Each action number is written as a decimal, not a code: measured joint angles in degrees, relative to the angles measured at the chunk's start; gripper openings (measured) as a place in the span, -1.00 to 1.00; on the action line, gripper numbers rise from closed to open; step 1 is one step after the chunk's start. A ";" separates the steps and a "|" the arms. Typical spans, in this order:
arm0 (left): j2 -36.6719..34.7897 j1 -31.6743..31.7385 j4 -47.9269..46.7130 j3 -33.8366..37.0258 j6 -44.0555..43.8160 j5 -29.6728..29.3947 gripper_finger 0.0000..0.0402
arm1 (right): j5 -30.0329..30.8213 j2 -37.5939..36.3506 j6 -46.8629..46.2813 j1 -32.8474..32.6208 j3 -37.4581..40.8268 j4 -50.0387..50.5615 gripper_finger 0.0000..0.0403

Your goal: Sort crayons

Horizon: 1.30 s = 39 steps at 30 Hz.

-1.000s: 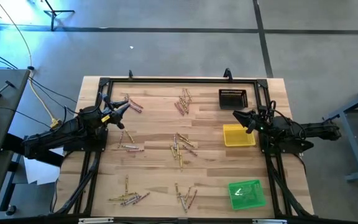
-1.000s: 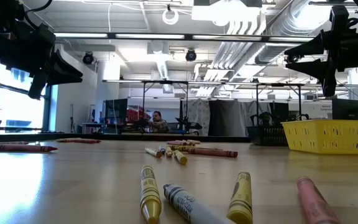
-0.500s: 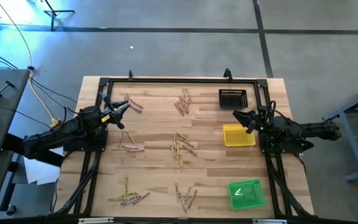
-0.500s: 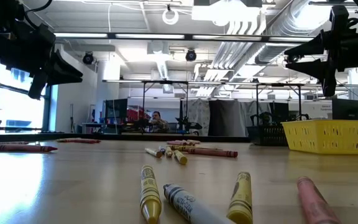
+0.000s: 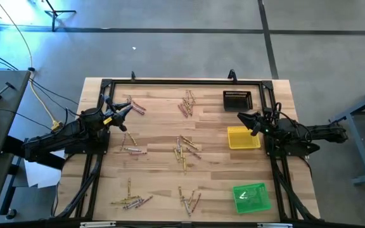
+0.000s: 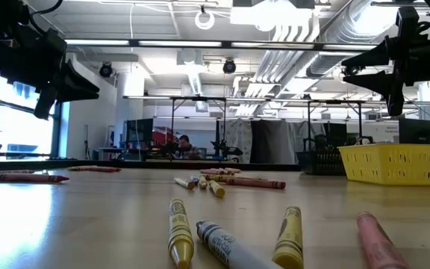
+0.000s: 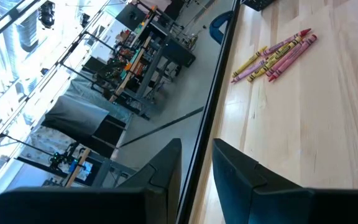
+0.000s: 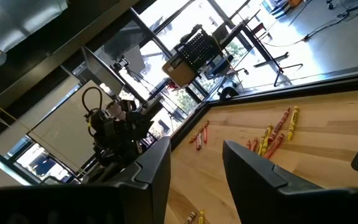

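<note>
Crayons lie flat on the wooden table [image 5: 157, 126] in several clusters: far left [image 5: 135, 107], far middle [image 5: 187, 103], centre [image 5: 184, 151], left [image 5: 132, 150], near left [image 5: 132, 201] and near middle [image 5: 189, 200]. My left gripper [image 5: 126, 109] is open and empty, raised beside the far-left cluster. My right gripper [image 5: 242, 118] is open and empty, raised above the far edge of the yellow tray [image 5: 243, 137]. The left wrist view shows a cluster of crayons [image 7: 279, 52]. The right wrist view shows crayons [image 8: 273, 134] and the other arm [image 8: 120, 134].
A black tray [image 5: 237, 100] stands at the far right, the yellow tray below it, and a green tray [image 5: 252, 197] at the near right. A dark frame [image 5: 182, 82] runs along the table's edges. Close crayons [image 6: 230, 237] lie before the low camera.
</note>
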State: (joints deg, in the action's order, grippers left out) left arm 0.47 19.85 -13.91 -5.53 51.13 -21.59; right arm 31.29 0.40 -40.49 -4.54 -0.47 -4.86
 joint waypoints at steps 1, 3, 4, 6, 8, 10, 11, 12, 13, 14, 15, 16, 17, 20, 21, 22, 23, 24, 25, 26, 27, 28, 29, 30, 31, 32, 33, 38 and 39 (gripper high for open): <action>-0.02 0.00 0.00 0.00 0.00 -0.01 -0.62 | 0.00 0.00 0.00 0.00 -0.02 0.00 -0.34; -0.02 0.00 0.00 0.00 0.00 0.00 -0.62 | 0.00 0.00 0.39 0.01 -0.01 0.00 -0.34; -0.02 0.00 0.00 0.00 0.00 -0.01 -0.62 | 0.00 0.00 1.02 0.01 -0.01 0.00 -0.34; -0.02 0.00 0.00 -0.01 0.00 -0.01 -0.62 | 0.00 0.00 2.39 0.01 -0.01 0.00 -0.34; 0.00 -0.01 0.00 0.00 0.00 0.01 -0.62 | 0.07 0.00 3.50 0.02 0.00 0.00 -0.34; -0.02 0.00 0.00 0.01 0.00 -0.01 -0.62 | 0.73 0.00 4.76 0.02 -0.01 0.00 -0.34; -0.01 0.00 0.00 -0.01 0.00 -0.01 -0.62 | 1.03 0.00 5.08 0.02 -0.02 0.00 -0.34; 0.00 -0.01 0.00 0.00 0.00 -0.01 -0.62 | 1.22 0.00 5.13 0.00 0.00 -0.02 -0.34; 0.00 -0.01 0.00 0.00 0.00 -0.01 -0.62 | 1.47 0.00 4.51 0.01 -0.01 -0.02 -0.34; -0.02 0.00 0.00 0.01 0.00 0.00 -0.62 | 2.34 0.00 3.63 0.00 -0.02 -0.03 -0.34; -0.02 0.00 0.00 0.00 0.00 -0.01 -0.62 | 3.61 0.00 2.20 0.00 -0.01 -0.03 -0.34; -0.02 -0.01 0.00 -0.01 0.00 0.00 -0.62 | 4.89 0.00 0.66 0.00 0.00 -0.04 -0.34; 0.00 0.00 0.00 -0.01 0.00 -0.01 -0.62 | 6.11 0.00 -0.55 0.00 -0.02 -0.04 -0.34; -0.02 0.00 0.00 0.00 0.00 -0.01 -0.62 | 8.17 0.00 -1.29 0.02 -0.02 -0.04 -0.34; -0.02 -0.01 0.00 0.00 0.00 0.00 -0.62 | 8.42 0.00 -1.19 0.00 -0.02 -0.04 -0.34; -0.02 0.00 0.00 0.00 0.00 -0.01 -0.62 | 8.78 0.00 -0.49 0.00 -0.02 -0.04 -0.34; -0.02 0.00 0.01 0.00 0.00 -0.01 -0.62 | 9.41 0.00 0.20 0.02 -0.02 -0.17 -0.34; -0.02 0.00 0.00 -0.01 0.00 -0.01 -0.62 | 10.71 0.00 0.25 0.00 0.00 -0.43 -0.34; 0.00 -0.01 0.00 0.00 0.00 0.00 -0.62 | 12.09 0.00 -0.59 0.02 -0.01 -0.52 -0.34; -0.02 0.00 0.00 -0.01 0.00 0.01 -0.62 | 13.33 0.00 -2.08 0.00 -0.02 -0.62 -0.34; 0.00 0.00 0.00 -0.01 0.00 -0.01 -0.62 | 14.35 0.00 -3.72 0.02 -0.02 -0.66 -0.34; -0.01 0.00 0.00 0.00 0.00 0.01 -0.62 | 15.26 0.00 -5.01 0.02 0.00 -0.66 -0.34; -0.02 -0.01 0.00 0.00 0.00 0.01 -0.62 | 15.77 0.00 -6.23 0.02 0.00 -0.66 -0.34; -0.01 0.00 0.00 0.01 0.00 0.00 -0.62 | 16.61 0.00 -7.26 0.01 -0.02 -0.66 -0.34; -0.02 -0.01 0.00 -0.01 0.00 -0.01 -0.62 | 17.42 0.00 -7.81 0.00 -0.01 -0.60 -0.34; -0.02 0.00 0.00 -0.01 0.00 0.01 -0.62 | 18.01 0.00 -8.50 0.00 -0.02 -0.56 -0.34; -0.02 -0.02 0.00 -0.01 0.00 -0.01 -0.62 | 18.13 0.00 -8.80 0.02 -0.02 -0.57 -0.34; 0.00 -0.01 0.00 -0.01 0.00 0.00 -0.62 | 18.12 0.00 -9.01 0.02 -0.01 -0.55 -0.34; -0.02 -0.01 0.00 0.00 0.00 0.01 -0.62 | 18.12 0.00 -8.99 0.02 -0.02 -0.55 -0.34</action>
State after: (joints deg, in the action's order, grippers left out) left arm 0.45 19.84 -13.91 -5.52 51.13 -21.58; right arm 49.41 0.40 -49.48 -4.51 -0.49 -5.41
